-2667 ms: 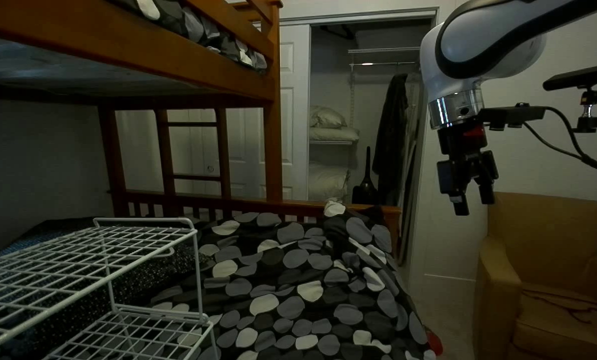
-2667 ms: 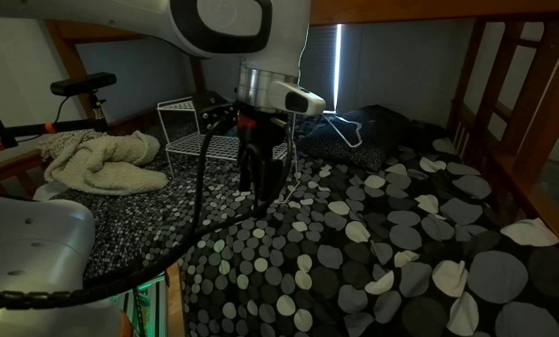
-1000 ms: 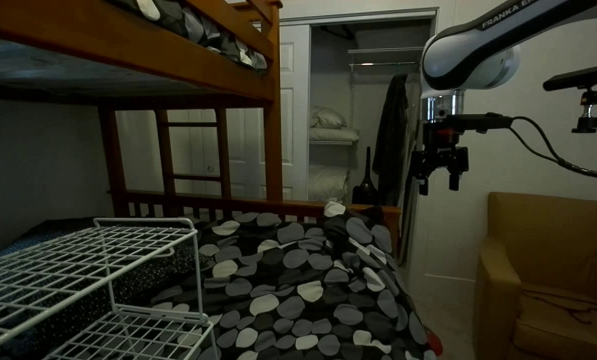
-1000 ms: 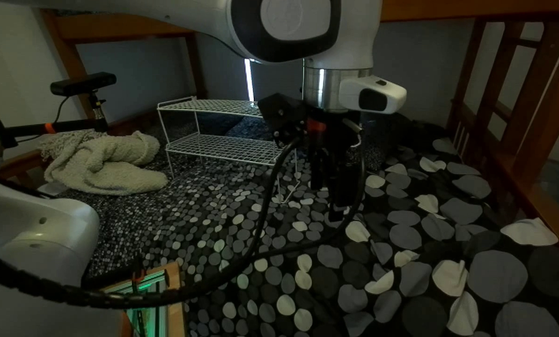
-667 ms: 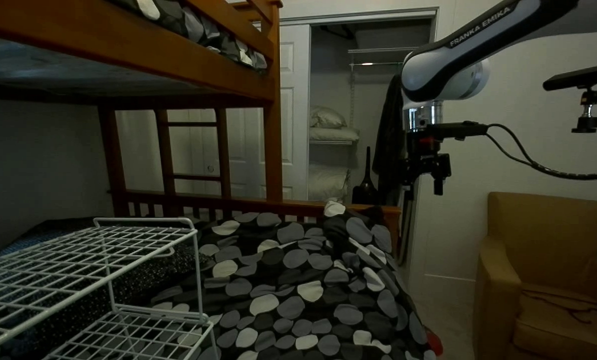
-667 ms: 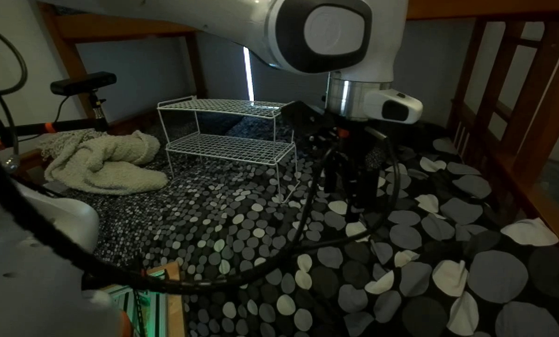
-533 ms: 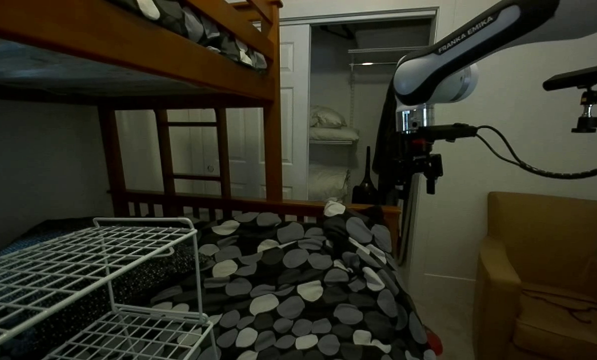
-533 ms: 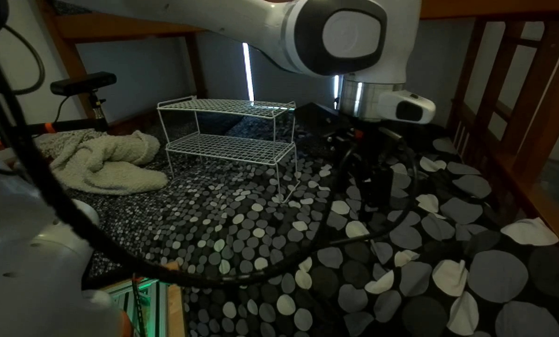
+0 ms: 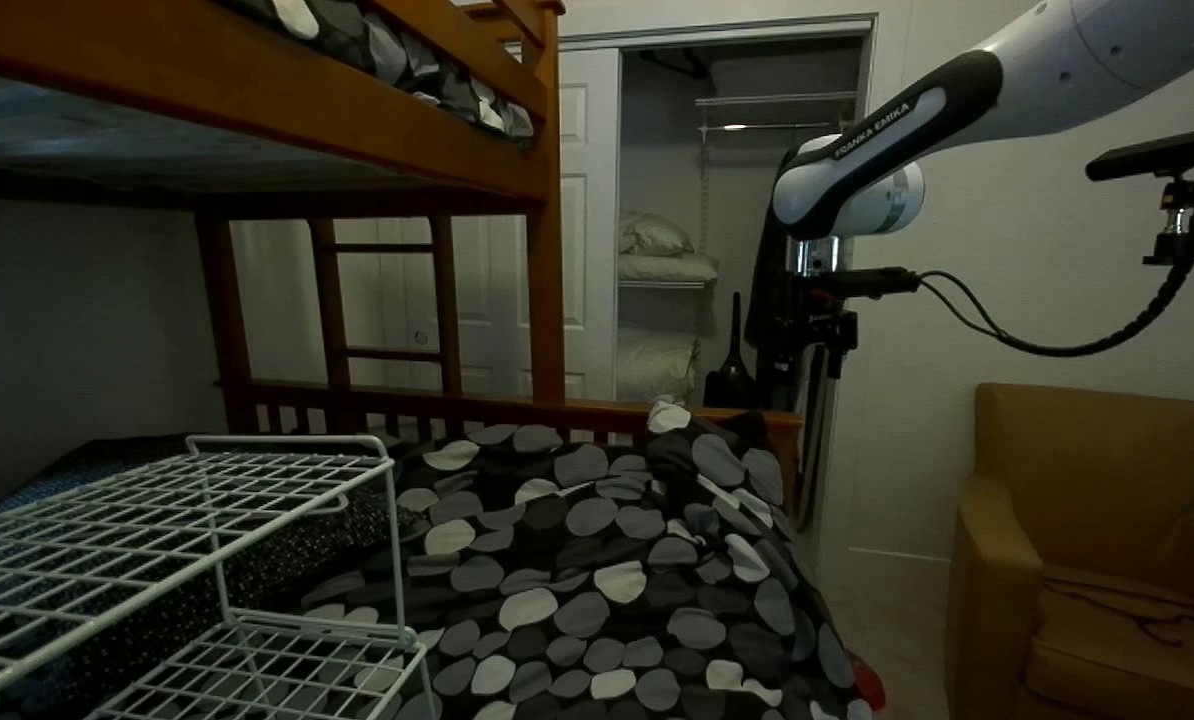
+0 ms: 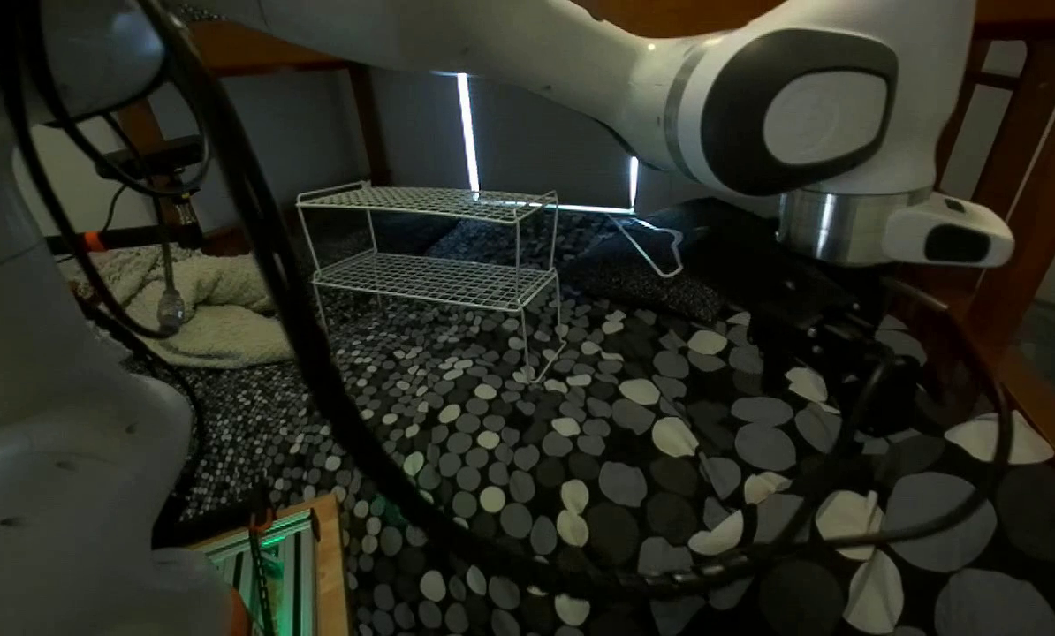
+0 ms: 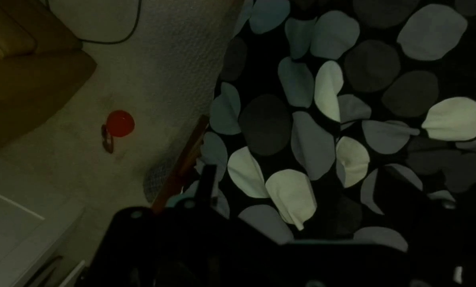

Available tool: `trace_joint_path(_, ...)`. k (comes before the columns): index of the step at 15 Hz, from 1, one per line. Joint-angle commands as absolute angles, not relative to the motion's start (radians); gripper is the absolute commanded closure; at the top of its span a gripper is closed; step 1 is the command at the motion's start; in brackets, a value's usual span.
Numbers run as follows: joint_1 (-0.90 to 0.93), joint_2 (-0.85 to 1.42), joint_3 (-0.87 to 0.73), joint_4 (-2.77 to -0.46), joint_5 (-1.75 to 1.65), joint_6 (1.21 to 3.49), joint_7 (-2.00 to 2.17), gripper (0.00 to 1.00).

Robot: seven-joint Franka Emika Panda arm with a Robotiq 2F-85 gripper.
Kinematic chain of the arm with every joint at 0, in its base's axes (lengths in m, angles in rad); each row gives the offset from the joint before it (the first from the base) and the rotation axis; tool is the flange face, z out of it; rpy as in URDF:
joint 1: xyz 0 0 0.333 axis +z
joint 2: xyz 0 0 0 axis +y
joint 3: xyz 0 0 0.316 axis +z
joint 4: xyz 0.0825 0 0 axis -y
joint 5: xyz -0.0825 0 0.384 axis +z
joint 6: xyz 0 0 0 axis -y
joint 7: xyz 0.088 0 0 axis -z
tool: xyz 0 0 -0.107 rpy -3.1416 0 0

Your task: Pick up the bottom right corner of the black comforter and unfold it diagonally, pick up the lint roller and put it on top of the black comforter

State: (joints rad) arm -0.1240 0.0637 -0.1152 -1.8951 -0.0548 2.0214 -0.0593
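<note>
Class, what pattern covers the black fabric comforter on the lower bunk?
The comforter has grey and cream rounded spots, clearest in an exterior view.

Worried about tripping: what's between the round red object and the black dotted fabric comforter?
In the wrist view, straight across from the red object: beige carpet, then the end of the brown wooden rail beside the comforter.

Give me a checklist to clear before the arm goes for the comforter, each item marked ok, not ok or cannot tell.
1. Fingers open: ok, spread apart.
2. Nothing gripped: ok, none seen between them.
3. Black dotted comforter in wrist view: ok, wrinkled.
4. Bottom right corner singled out: cannot tell.
5. Lint roller located: not ok, none recognizable in any view.
6. White wire rack out of the way: ok, apart from the fingers in both exterior views.
</note>
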Motion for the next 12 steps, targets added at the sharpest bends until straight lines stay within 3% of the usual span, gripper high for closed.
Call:
trace_joint_path(1,-0.132,0.095,-0.124,-1.866,-0.050,2.017,-0.063,0.00)
trace_joint_path(12,-0.168,0.263,-0.150,-1.698,-0.041,1.981,-0.066,0.00)
